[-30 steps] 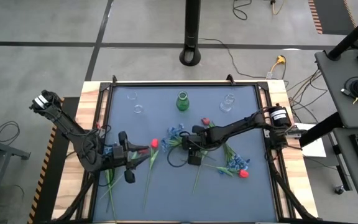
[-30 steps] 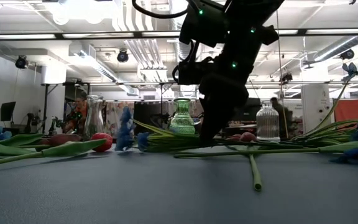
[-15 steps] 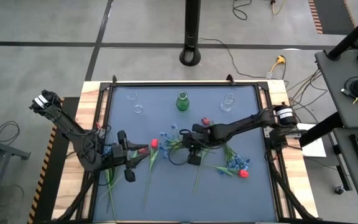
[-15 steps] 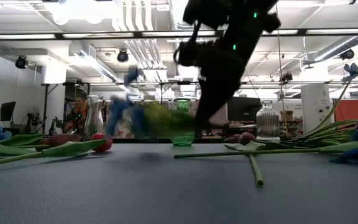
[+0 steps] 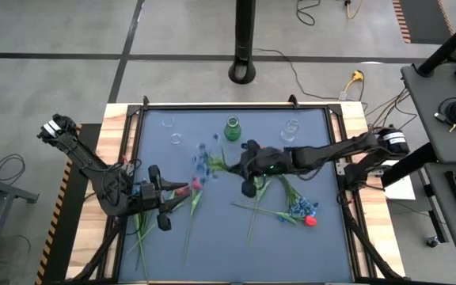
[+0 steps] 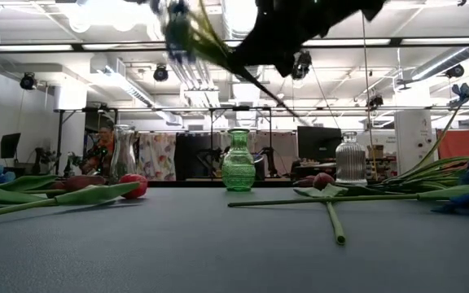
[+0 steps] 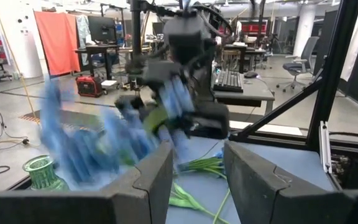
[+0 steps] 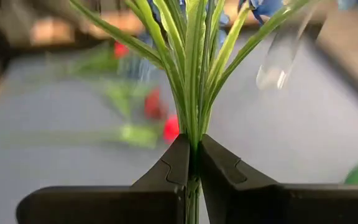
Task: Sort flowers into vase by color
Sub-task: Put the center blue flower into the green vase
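Observation:
My right gripper (image 5: 236,163) is raised over the middle of the table, shut on a sprig of blue flowers (image 5: 203,155) whose blossoms point toward the table's left. The green vase (image 5: 232,128) stands just beyond it near the far edge, between two clear vases (image 5: 173,131) (image 5: 291,131). My left gripper (image 5: 176,198) stays at the left, open, with nothing between its fingers (image 7: 160,168). A red tulip (image 5: 196,184) lies on the table just in front of it. Several other flowers (image 5: 301,209) lie on the mat at the right. My right gripper pinches the blue sprig's green stem (image 8: 193,140) between its two fingers, just below where the long leaves fan out. The fingers cross the stem at a steep angle. The sprig is lifted clear of the table, reaching out beyond the fingers with its blossoms (image 8: 267,6) at the far end.
Loose green stems (image 6: 332,216) and tulips (image 6: 134,185) lie on the blue mat in front of the vases. The ribbed clear vase (image 6: 350,160) stands right of the green vase (image 6: 237,171), a plain clear vase (image 6: 123,155) left of it. A raised frame (image 5: 137,142) borders the mat.
My right gripper has risen from the mat with the blue sprig and gone toward the far edge, tipping from pointing down to nearly level. The sprig, which lay among the other flowers, now hangs in the air clear of the table, its blossoms swung up and to the left.

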Available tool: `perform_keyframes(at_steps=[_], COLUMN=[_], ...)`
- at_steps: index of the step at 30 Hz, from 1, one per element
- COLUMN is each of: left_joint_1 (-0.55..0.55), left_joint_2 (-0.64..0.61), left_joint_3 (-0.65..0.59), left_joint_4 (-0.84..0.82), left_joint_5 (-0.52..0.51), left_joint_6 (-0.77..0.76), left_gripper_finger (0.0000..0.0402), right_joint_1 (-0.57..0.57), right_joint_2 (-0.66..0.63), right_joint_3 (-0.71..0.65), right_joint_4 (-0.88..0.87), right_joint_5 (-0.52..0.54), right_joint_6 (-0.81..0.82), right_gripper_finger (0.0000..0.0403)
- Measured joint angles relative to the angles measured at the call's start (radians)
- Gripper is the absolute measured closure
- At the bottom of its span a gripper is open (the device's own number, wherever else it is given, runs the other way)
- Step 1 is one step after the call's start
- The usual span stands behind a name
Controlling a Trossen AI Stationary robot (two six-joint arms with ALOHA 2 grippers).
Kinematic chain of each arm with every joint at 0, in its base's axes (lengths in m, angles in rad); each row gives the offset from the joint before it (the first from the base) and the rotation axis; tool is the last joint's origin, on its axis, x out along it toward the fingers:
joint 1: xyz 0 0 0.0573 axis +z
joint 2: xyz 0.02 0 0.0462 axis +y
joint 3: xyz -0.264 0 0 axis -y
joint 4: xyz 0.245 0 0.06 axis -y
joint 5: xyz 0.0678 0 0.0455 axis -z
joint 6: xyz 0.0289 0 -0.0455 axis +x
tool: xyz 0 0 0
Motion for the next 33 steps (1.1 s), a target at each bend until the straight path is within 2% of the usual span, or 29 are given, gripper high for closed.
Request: perform_keyframes(at_steps=[6,9,13,17,20,26,33], left_joint_1=[0.0,0.018,0.078,0.17,0.237,0.298,0.303], left_joint_2=[-0.006,-0.01,-0.001,0.015,0.016,-0.006,-0.038], left_joint_3=[0.0,0.0,0.0,0.0,0.0,0.0,-0.001], left_joint_4=[-0.067,-0.162,-0.263,-0.334,-0.377,-0.462,-0.593], left_joint_5=[0.02,0.132,0.3,0.429,0.487,0.493,0.47], left_joint_6=[-0.06,-0.145,-0.229,-0.232,-0.243,-0.306,-0.386], left_gripper_finger=[0.0274,0.0274,0.0274,0.0274,0.0274,0.0274,0.0274], right_joint_1=[-0.111,-0.169,-0.245,-0.326,-0.372,-0.416,-0.42], right_joint_2=[-0.004,0.025,0.078,0.131,0.165,0.197,0.224], right_joint_3=[-0.187,-0.229,-0.224,-0.175,-0.134,-0.096,-0.101], right_joint_4=[0.581,0.814,1.008,1.071,1.085,1.08,1.072], right_joint_5=[0.014,0.01,-0.028,-0.044,-0.047,-0.047,-0.023], right_joint_6=[-0.054,-0.057,-0.062,-0.075,-0.082,-0.095,-0.141], right_gripper_finger=[0.0384,0.0385,0.0385,0.0385,0.0385,0.0385,0.0385])
